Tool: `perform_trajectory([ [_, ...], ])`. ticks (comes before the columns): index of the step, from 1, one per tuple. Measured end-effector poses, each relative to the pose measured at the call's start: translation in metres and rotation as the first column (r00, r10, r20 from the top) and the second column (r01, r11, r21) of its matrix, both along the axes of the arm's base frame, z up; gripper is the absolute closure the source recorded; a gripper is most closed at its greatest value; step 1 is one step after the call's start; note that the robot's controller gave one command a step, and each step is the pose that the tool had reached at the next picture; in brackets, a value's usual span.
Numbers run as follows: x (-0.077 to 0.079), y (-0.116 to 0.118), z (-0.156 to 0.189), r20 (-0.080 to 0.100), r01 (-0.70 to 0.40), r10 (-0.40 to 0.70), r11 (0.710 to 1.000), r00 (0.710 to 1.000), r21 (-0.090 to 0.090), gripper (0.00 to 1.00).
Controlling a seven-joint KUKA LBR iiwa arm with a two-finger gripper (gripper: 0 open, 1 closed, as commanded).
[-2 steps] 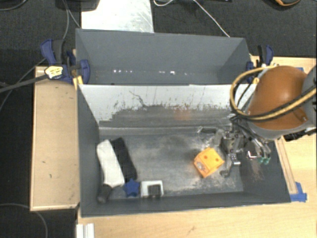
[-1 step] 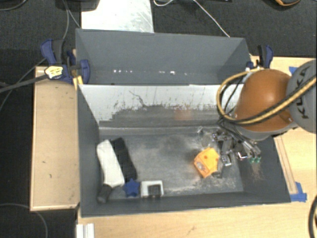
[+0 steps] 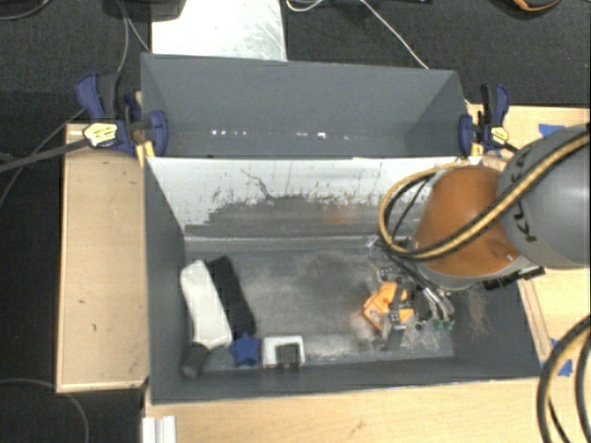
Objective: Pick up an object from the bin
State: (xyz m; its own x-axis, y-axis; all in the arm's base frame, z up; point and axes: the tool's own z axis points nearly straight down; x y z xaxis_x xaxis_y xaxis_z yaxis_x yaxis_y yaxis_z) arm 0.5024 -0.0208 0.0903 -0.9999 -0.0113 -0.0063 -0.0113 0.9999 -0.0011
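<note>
You're looking at the grey bin (image 3: pixel 295 280), with the arm (image 3: pixel 540 215) in from 3 o'clock. The gripper (image 3: pixel 397 325) is low over the floor at 4 o'clock; can't tell if it's spread or pinched. At 8 o'clock there's a white block (image 3: pixel 205 305), a black bar (image 3: pixel 232 293) touching it, a small grey-white box (image 3: pixel 283 351) and a blue bit (image 3: pixel 245 349). A small orange piece (image 3: pixel 379 302) is just beside the gripper at its 10 o'clock; contact unclear.
</note>
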Motion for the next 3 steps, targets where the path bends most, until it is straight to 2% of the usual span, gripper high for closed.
perform_trajectory([
  [1,0.042,-0.019,-0.019,-0.006,-0.121,0.121,0.993,0.993,0.002,1.00],
  [2,0.042,-0.019,-0.019,-0.006,-0.120,0.120,0.993,0.993,0.002,1.00],
  [3,0.057,-0.026,0.024,-0.004,-0.138,0.138,0.990,0.990,0.002,1.00],
])
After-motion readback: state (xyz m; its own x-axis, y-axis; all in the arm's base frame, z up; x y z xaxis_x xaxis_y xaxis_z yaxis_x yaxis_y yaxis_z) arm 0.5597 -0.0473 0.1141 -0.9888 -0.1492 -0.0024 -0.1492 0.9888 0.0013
